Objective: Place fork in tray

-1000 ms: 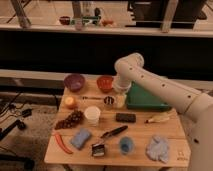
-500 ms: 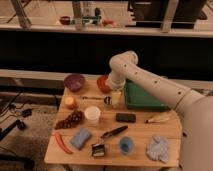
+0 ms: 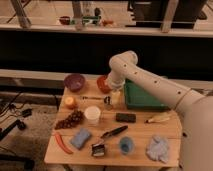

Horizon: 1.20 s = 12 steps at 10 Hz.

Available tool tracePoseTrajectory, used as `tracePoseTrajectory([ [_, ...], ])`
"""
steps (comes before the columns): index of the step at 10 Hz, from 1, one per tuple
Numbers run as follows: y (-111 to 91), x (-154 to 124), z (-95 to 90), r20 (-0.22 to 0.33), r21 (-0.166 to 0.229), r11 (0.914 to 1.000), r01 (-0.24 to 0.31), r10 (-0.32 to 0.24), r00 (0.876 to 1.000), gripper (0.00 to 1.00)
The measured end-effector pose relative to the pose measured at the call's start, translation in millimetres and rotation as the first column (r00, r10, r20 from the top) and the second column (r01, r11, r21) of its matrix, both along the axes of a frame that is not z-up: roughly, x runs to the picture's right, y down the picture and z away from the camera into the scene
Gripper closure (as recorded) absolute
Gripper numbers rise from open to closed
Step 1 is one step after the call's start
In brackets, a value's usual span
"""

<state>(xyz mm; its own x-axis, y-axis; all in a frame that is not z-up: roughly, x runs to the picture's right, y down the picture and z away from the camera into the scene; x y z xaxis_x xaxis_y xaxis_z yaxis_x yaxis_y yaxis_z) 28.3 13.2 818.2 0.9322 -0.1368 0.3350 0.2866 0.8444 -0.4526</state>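
- The white arm's two-finger gripper (image 3: 109, 102) is seen lowered over the wooden desk (image 3: 145, 132), towards its rear edge; whether it is open or closed cannot be told
- The thin pale metal fork (image 3: 92, 98) is seen lying flat on the desk, outside the green rectangular plastic tray (image 3: 147, 100), with one end just beside the gripper
- The tray is set at the rear right corner
- A round purple bowl (image 3: 74, 81) is placed at the rear left corner
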Motion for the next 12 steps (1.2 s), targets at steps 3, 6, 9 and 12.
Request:
tracePoseTrajectory([
  [3, -11.9, -46.8, 5.8, 0.047, 0.016, 0.9995, 0.028, -0.029, 0.998, 0.20],
  [6, -18.9, -93.1, 17.7, 0.093, 0.015, 0.9979, 0.063, -0.064, 0.994, 0.20],
  [9, -19.0, -113.0, 34.2, 0.089, -0.010, 0.9973, 0.073, -0.072, 0.993, 0.20],
  [12, -8.2, -118.0, 60.6, 0.039, -0.056, 0.9968, 0.058, -0.056, 0.998, 0.20],
])
